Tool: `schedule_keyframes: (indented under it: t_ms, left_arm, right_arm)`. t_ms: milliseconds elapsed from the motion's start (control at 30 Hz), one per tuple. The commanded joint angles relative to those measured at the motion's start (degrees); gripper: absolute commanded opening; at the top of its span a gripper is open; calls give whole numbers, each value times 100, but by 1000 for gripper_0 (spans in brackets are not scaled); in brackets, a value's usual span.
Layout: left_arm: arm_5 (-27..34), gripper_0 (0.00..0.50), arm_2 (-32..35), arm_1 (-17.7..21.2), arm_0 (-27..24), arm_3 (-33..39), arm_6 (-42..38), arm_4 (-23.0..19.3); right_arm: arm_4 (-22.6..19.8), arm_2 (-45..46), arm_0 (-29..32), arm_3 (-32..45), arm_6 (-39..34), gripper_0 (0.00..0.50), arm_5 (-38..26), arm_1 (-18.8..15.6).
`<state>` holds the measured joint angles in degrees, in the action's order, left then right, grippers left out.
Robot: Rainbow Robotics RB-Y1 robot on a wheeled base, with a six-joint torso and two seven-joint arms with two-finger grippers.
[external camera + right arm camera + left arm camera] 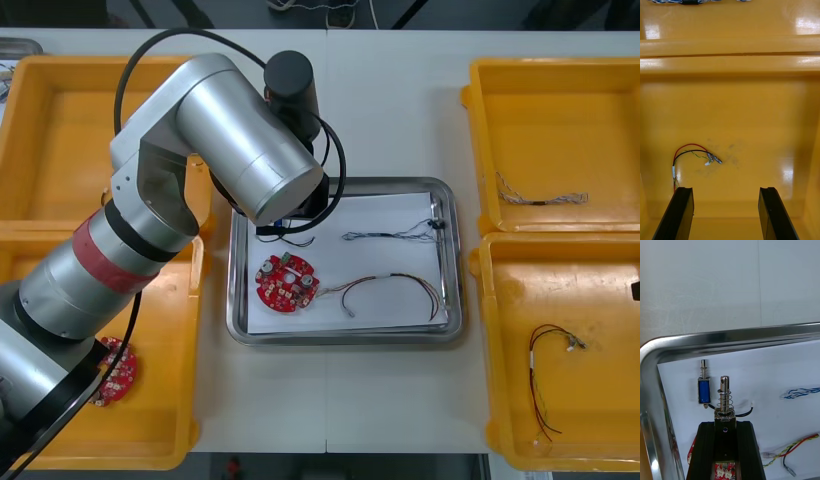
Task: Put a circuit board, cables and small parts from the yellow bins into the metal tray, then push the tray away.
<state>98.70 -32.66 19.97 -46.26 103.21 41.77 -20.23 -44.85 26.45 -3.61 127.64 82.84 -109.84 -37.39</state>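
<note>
My left gripper is shut on a small metal part with a spring, held just above the white inside of the metal tray near its far left corner. Beside it a second small metal part with a blue body lies on the tray. In the tray also lie a round red circuit board, a blue and white cable and a red and yellow cable. My right gripper hangs open over the near right bin, a black and red cable just beyond its fingers.
The left arm covers the tray's far left corner in the front view. The near left yellow bin holds another red circuit board. A blue and white cable lies in the far right bin.
</note>
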Motion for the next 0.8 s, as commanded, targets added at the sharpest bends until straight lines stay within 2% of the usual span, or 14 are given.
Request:
schedule_keyframes:
  t_ms: [33, 333, 800]
  left_arm:
    - [-430, 2, -338, -160, 29, -328, -239, 178]
    - [-1177, 1, -531, -239, 29, -917, -327, 301]
    - [-1300, 0, -830, -204, 196, -952, -450, 380]
  right_arm:
    - [-85, 124, 80, 33, -145, 500, -16, 47]
    - [-94, 124, 80, 33, -154, 500, -16, 47]
    - [-59, 124, 80, 33, -110, 500, -16, 47]
